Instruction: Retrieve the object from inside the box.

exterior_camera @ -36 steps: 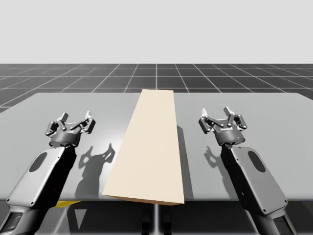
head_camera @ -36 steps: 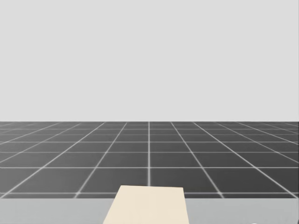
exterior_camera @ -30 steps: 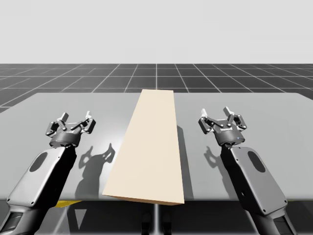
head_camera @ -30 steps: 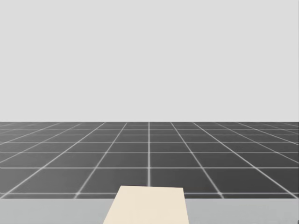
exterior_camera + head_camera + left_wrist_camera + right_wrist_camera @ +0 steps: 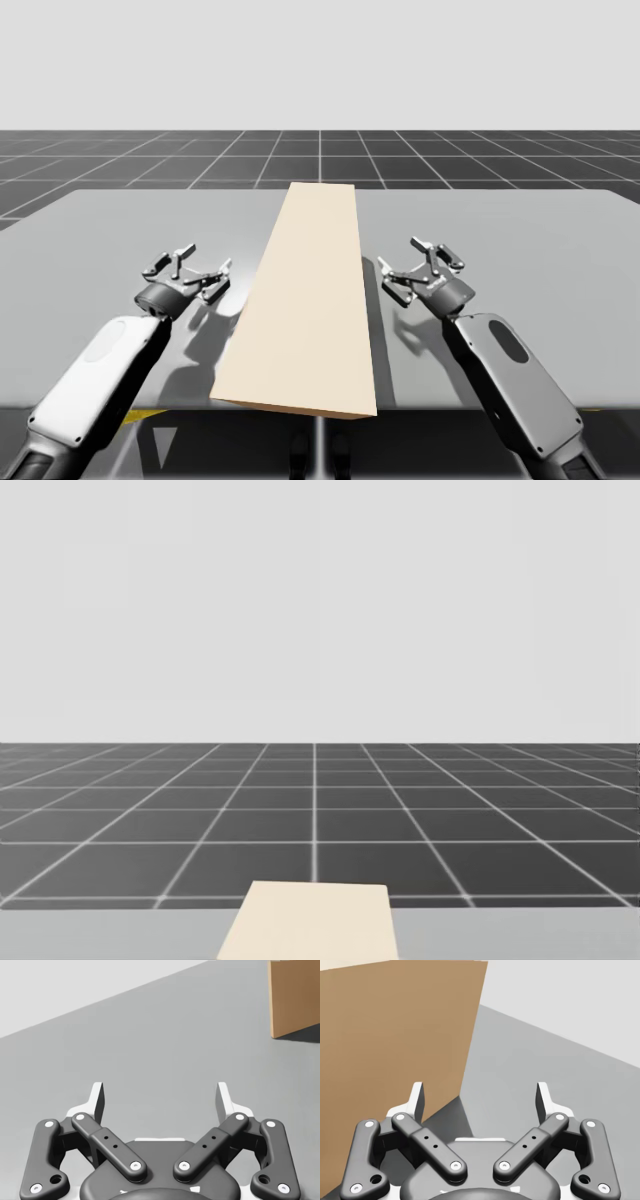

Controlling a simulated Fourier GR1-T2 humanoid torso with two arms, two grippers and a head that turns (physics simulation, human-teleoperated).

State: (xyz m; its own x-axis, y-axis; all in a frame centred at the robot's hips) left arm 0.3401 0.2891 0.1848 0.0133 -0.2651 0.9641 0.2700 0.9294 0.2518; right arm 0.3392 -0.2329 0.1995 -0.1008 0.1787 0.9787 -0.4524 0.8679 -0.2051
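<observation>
The dark floor (image 5: pixel 320 155) with its pale grid runs back to a flat grey backdrop, and in front of it stands the grey table (image 5: pixel 120 225), matte and bare apart from one big thing. That thing is the box (image 5: pixel 305 300), long and narrow, lying down the middle of the table from the near edge toward the far one. From above its top is a plain cream sheet. From the wrist views its side is plain brown card, with no print that I can make out on either face. Whatever it holds is hidden, and the top looks closed, though from this angle I would not swear to it. In the head view its far end pokes up at the bottom edge, with the floor beyond. The left arm (image 5: pixel 95 370), pale, and the right arm (image 5: pixel 515 375), darker grey, come in on either side of the box. The left gripper (image 5: pixel 192 266) hangs over bare table near the box's left side, apart from it, fingers (image 5: pixel 97 1100) spread wide with nothing between them. Its own view has a corner of the box ahead and off to one side. The right gripper (image 5: pixel 412 268) sits just beside the right side of the box, likewise splayed and empty. Seen from its wrist, the brown side rises ahead of one finger and bare table lies ahead of the other. Both cast shadows (image 5: pixel 210 335) on the table beside the box. A small yellow patch (image 5: pixel 135 414) shows under the near edge by the left arm, and I cannot tell what it is.
</observation>
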